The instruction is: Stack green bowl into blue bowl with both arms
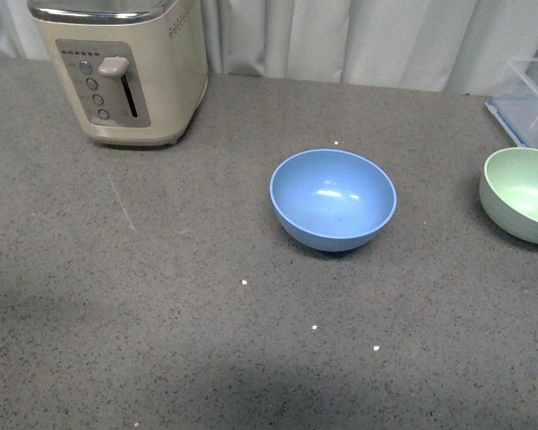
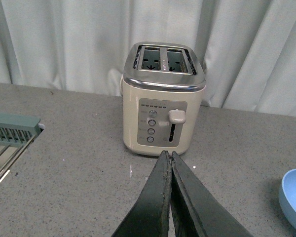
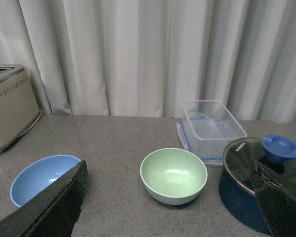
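Observation:
The blue bowl (image 1: pixel 334 199) stands upright and empty in the middle of the grey counter. The green bowl (image 1: pixel 523 193) stands upright at the right edge of the front view, apart from it. Neither arm shows in the front view. In the right wrist view my right gripper (image 3: pixel 170 197) is open and empty, its fingers wide either side of the green bowl (image 3: pixel 173 175), which lies a little beyond it; the blue bowl (image 3: pixel 39 177) is partly behind one finger. In the left wrist view my left gripper (image 2: pixel 168 157) is shut and empty, pointing at the toaster; the blue bowl's rim (image 2: pixel 295 197) shows at the edge.
A cream toaster (image 1: pixel 121 67) stands at the back left. A clear plastic container (image 3: pixel 209 127) and a dark blue pot with a glass lid (image 3: pixel 259 180) stand by the green bowl. A grey-green rack (image 2: pixel 10 140) shows in the left wrist view. A curtain hangs behind the counter.

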{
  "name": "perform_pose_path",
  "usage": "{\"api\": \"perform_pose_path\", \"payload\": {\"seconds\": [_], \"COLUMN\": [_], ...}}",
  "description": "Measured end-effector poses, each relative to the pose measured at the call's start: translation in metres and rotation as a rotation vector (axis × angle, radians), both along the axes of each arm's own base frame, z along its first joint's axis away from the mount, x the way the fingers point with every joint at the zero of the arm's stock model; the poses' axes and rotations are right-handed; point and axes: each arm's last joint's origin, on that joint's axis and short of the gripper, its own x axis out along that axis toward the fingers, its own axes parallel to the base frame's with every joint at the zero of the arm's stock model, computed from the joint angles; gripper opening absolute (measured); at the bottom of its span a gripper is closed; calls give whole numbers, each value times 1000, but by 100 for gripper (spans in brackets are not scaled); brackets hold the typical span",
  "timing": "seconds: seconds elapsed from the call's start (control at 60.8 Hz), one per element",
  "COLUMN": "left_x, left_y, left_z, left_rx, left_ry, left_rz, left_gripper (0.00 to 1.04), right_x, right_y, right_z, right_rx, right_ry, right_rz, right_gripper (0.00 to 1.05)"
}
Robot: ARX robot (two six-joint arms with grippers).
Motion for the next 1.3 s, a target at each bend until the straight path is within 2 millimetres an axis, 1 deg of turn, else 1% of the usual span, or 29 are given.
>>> {"api": "perform_pose_path", "payload": {"seconds": [0.131,0.164,0.247,0.493,0.937,1.298], "left_x": [-12,-16,-22,-39,-58,-70], "left_y": [4,8,14,15,15,15], "left_z": [0,0,0,1,10,12], "left_rx": [2,3,3,3,3,3], "left_ry": [3,3,1,-2,-29,-35], "left_rz": [-4,-26,-2,1,1,1], "left_gripper": [4,4,4,4,4,4], "right_x": [0,0,0,0,0,0], "right_y": [0,0,0,0,0,0], "right_z": [0,0,0,0,0,0], "right_rx": [0,0,0,0,0,0], "right_ry": [0,0,0,0,0,0], "right_rz": [0,0,0,0,0,0], "right_gripper": [96,96,96,96,96,96]}}
